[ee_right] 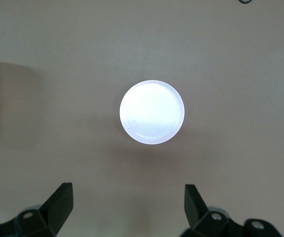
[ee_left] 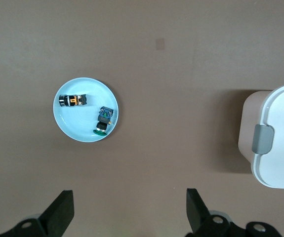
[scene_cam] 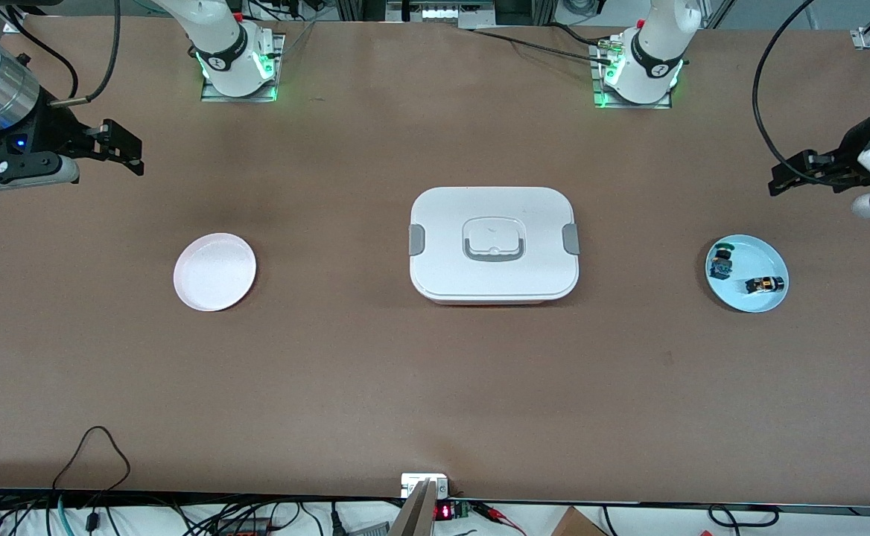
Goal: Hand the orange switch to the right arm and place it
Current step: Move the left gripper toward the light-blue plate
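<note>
The orange switch (scene_cam: 765,284) lies on its side on a small light-blue plate (scene_cam: 766,257) at the left arm's end of the table. In the left wrist view the orange switch (ee_left: 72,100) rests on that same plate (ee_left: 82,126), apart from a green-capped part. My left gripper (scene_cam: 792,173) hangs open and empty over bare table beside this plate; its wrist view shows the left gripper (ee_left: 129,197) with jaws wide apart. My right gripper (scene_cam: 126,149) waits open and empty at the right arm's end, high over the table; the right gripper (ee_right: 128,191) holds nothing.
A green-capped part (scene_cam: 720,260) shares the blue plate. A white lidded box (scene_cam: 494,244) with grey latches stands mid-table. An empty pale pink plate (scene_cam: 214,271) lies toward the right arm's end, also the plate (ee_right: 152,112) below the right wrist. Cables run along the front edge.
</note>
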Controlling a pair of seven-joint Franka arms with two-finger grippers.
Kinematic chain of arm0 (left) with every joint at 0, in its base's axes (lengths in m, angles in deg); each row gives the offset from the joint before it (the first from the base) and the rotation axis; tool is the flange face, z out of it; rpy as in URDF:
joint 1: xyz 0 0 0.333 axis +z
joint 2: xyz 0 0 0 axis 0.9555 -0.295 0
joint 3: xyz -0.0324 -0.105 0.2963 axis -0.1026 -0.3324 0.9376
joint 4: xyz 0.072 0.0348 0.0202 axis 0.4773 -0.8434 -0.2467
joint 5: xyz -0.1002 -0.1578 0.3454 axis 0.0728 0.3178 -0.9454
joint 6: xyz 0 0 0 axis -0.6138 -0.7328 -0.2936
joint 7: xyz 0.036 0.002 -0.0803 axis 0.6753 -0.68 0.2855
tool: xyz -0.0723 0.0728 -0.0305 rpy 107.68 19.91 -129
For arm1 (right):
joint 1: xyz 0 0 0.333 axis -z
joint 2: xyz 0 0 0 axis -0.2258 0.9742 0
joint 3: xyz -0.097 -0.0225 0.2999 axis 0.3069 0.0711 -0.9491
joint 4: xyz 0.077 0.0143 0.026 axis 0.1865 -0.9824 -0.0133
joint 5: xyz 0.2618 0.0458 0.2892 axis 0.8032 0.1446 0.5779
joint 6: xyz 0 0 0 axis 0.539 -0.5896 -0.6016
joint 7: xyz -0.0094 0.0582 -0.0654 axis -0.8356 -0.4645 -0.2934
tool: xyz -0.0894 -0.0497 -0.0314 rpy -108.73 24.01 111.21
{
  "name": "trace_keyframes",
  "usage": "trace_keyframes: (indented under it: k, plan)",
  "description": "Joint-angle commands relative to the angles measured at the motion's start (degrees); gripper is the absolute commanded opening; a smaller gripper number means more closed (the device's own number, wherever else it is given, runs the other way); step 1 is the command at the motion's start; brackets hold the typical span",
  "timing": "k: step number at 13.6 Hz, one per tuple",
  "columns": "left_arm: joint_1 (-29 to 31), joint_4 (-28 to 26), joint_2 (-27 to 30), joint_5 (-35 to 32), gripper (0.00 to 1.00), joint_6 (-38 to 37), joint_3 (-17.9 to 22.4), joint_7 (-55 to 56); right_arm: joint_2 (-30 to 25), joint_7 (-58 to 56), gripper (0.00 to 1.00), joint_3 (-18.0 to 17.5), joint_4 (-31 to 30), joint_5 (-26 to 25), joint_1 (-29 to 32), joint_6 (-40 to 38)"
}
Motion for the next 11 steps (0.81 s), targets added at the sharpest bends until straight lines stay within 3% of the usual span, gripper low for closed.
trace_keyframes:
  k: [1, 6, 7, 11]
  plan:
    - [2.42, 1.37, -3.81, 0.1, 1.0, -0.92, 0.06, -0.72, 0.13, 0.46, 1.0, -0.06, 0.71, 0.88, 0.46, -0.25]
    - [7.08, 1.28, -11.81, -2.6, 1.0, 0.05, 0.06, -1.16, 0.13, 0.46, 1.0, -0.06, 0.8, 0.88, 0.46, -0.25]
    - [7.96, 1.1, -14.52, -6.62, 1.0, 1.53, 0.06, -3.43, 0.13, 0.46, 1.0, -0.06, 0.8, 0.79, 0.46, -0.25]
    - [11.04, 0.22, -19.37, -7.9, 1.0, 7.95, 0.06, -3.98, 0.13, 0.46, 1.0, -0.06, 0.8, 0.79, 0.37, -0.25]
